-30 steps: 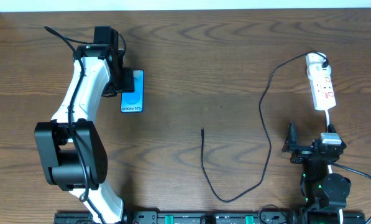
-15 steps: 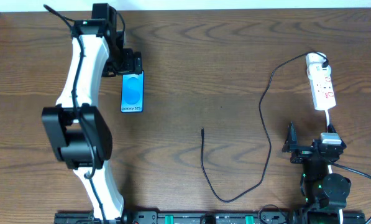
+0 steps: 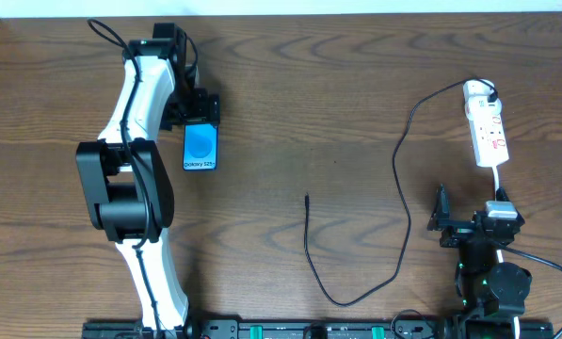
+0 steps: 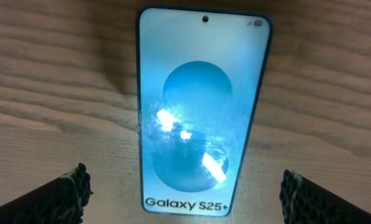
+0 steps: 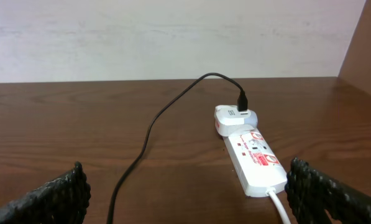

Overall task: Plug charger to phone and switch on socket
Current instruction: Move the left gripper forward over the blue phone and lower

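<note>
The phone lies flat on the table at the left, blue screen up; the left wrist view shows it with its "Galaxy S25+" strip nearest the fingers. My left gripper is open over the phone's far end, not touching it; its fingertips straddle the phone. The charger cable runs from its connector tip mid-table round to its plug in the socket at the right. The right wrist view shows the socket and cable. My right gripper is open and empty, near the front edge.
The socket's white cord runs toward the right arm and shows in the right wrist view. A pale wall borders the table's far edge. The left arm's links stretch from the front edge to the phone.
The left arm has swung right and stretched farther back. Its gripper has moved off the phone's left side to over its far end. The right arm, cable and socket are still.
</note>
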